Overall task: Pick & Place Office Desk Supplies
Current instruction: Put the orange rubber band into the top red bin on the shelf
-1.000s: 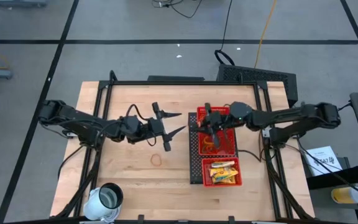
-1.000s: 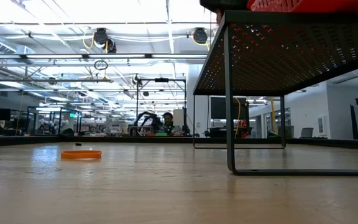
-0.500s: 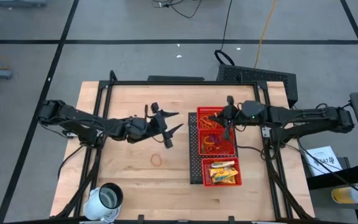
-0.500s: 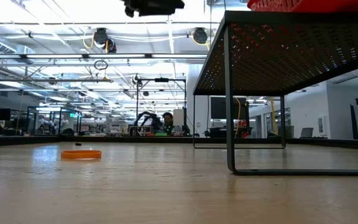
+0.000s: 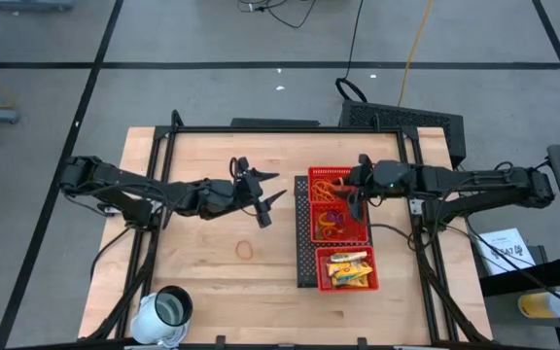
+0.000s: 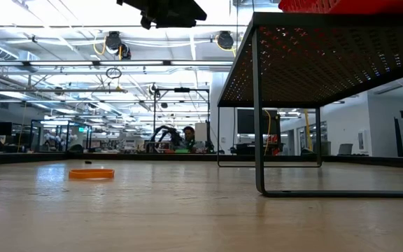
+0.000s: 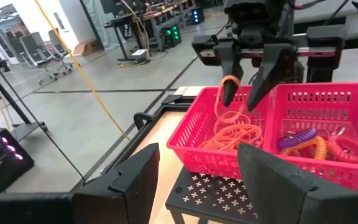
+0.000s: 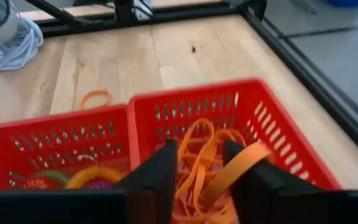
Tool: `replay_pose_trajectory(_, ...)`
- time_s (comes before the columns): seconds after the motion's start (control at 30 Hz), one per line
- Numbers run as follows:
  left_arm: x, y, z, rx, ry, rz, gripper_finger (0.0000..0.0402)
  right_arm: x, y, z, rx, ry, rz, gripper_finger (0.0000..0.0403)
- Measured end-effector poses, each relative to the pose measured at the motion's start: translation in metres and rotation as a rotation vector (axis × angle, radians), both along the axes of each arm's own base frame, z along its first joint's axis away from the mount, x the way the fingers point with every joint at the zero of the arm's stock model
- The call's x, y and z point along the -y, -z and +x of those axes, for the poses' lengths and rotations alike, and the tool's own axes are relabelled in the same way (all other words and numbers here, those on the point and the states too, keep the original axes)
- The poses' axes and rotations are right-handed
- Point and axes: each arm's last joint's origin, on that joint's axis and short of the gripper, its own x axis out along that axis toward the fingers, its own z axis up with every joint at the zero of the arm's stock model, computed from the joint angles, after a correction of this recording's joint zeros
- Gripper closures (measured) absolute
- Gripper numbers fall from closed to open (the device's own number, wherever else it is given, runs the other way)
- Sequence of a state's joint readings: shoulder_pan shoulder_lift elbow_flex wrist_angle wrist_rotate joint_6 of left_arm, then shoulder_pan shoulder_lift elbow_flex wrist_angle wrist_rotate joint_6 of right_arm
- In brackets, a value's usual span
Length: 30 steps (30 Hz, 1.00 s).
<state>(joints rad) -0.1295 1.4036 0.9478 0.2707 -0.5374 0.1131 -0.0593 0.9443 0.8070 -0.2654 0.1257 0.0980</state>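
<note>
The right gripper (image 7: pixel 248 78) hangs over the red tray's (image 5: pixel 311 255) end compartment, fingers apart, an orange rubber band (image 7: pixel 229 84) draped at one finger above the band pile (image 8: pixel 197 162) directly below. The left gripper (image 5: pixel 265 199), fingers apart and empty, hovers over the bench (image 5: pixel 202 272) beside the tray; one loose band (image 5: pixel 246 249) lies nearby, and a white cup (image 5: pixel 168 309) stands well apart.

Two dark jointed arms — black cables alongside, broad matte-black wedge fingers (image 7: pixel 272 180).
</note>
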Motion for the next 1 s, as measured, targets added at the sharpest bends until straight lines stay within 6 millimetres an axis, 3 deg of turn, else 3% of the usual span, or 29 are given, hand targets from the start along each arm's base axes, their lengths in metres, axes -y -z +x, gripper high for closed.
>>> replay_pose_trajectory(0.23,0.000,0.000,0.000,0.001,0.005,-0.002,0.0176,0.000,-0.002,-0.001,0.018,0.012,0.012,0.0192)
replay_pose_trajectory(0.4,0.000,0.001,0.000,-0.004,0.001,-0.026,0.0176,0.000,-0.008,-0.008,0.048,0.017,0.022,0.0160)
replay_pose_trajectory(0.67,0.001,0.003,0.000,-0.015,0.007,-0.039,0.0176,-0.001,-0.021,-0.010,0.016,0.037,0.067,0.0154)
replay_pose_trajectory(0.83,-0.002,0.003,0.000,-0.009,-0.004,-0.051,0.0176,0.000,-0.030,0.002,-0.082,0.041,0.079,0.0160)
replay_pose_trajectory(1.0,-0.006,0.004,0.000,0.000,-0.022,-0.084,0.0176,0.000,-0.024,0.010,-0.240,0.016,0.042,0.0160)
